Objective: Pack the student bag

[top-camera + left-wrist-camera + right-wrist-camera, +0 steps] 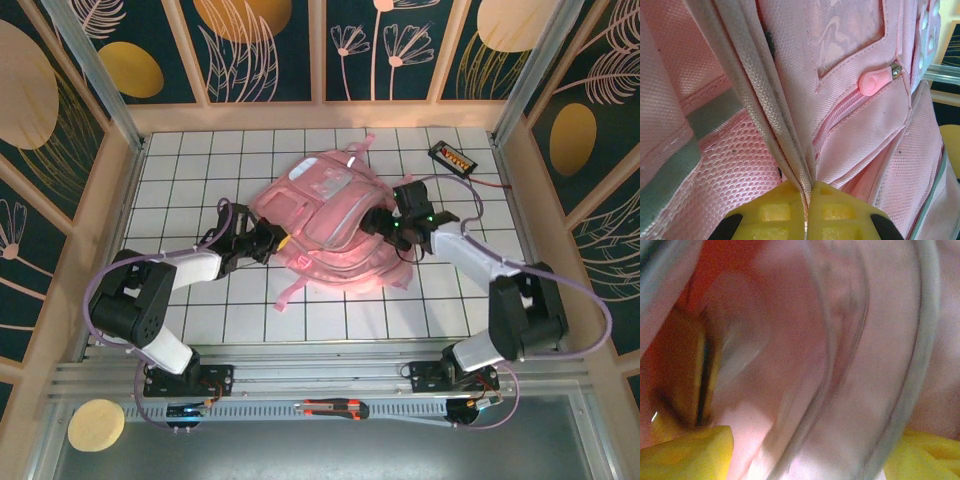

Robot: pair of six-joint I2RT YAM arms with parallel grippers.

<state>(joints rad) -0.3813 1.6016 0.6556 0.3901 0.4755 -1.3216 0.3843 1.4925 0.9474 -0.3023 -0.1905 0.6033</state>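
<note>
The pink student bag (pixel 330 225) lies flat mid-tabletop (pixel 190 170), slightly toward the far edge. The left gripper (pixel 807 212) is pinched tight on the bag's pale piped seam (pixel 770 115). The right gripper (pixel 807 460) holds its yellow fingers (pixel 690 450) wide apart, with blurred bag fabric between them.

Reaches toward the left edge of the student bag (pixel 330 215) with the left arm (pixel 150 290), elbow folded back and forearm low, and clamps the left gripper (pixel 278 241) fully closed, yellow fingertips (pixel 775 212) pressed together on a raised seam of the bag. Leans in from the bag's right with the right arm (pixel 500 290), elbow bent outward and forearm angled inward, and sets the right gripper (pixel 385 225) against the bag's right flank with its yellow fingers (pixel 690 452) well apart, pink fabric between them.
</note>
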